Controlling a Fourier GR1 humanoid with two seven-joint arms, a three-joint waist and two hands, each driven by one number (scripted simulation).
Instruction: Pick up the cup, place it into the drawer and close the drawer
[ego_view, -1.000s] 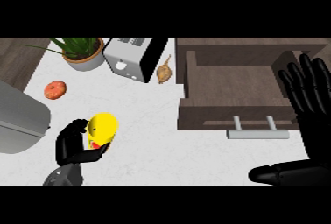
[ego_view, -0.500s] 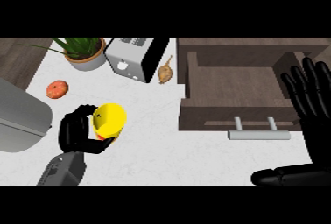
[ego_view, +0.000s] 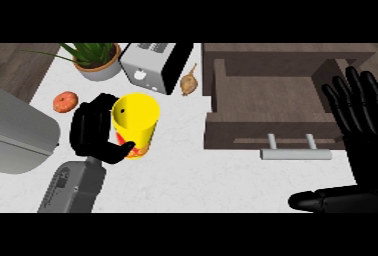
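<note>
The fingers (ego_view: 90, 131) of the left hand (ego_view: 96, 132) were curled round the yellow cup (ego_view: 136, 122), held above the tabletop (ego_view: 184, 175), left of the open drawer (ego_view: 273, 117). The right hand (ego_view: 354, 112) rested, fingers straight. Transport step; next move: carry cup rightward over the drawer.

A grey forearm (ego_view: 74, 187) ends in a black robot hand (ego_view: 96, 131).

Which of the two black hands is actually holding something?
The left hand: its fingers curl round the yellow cup. The right hand stands open over the drawer's right end, holding nothing.
</note>
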